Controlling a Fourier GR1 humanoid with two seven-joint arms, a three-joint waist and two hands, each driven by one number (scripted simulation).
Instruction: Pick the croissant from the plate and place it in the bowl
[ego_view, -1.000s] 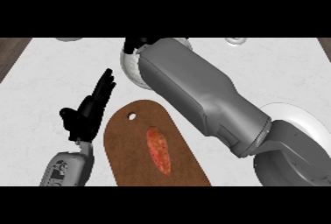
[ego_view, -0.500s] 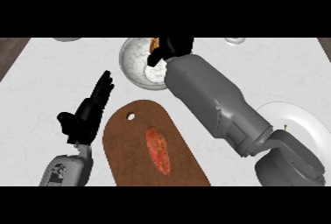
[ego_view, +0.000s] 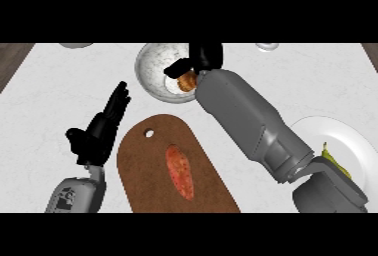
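Right hand (ego_view: 204, 56) — released croissant (ego_view: 187, 80); above bowl (ego_view: 153, 66)

Right forearm (ego_view: 244, 115) stretched forward, right hand (ego_view: 205, 55) above released croissant (ego_view: 188, 81), left hand (ego_view: 96, 135) open, fingers straight

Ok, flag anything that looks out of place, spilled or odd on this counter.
Nothing stands out. The right hand has let go of the croissant in the bowl; the plate sits at right; an orange-red food piece lies on the cutting board; the left hand rests open at left.
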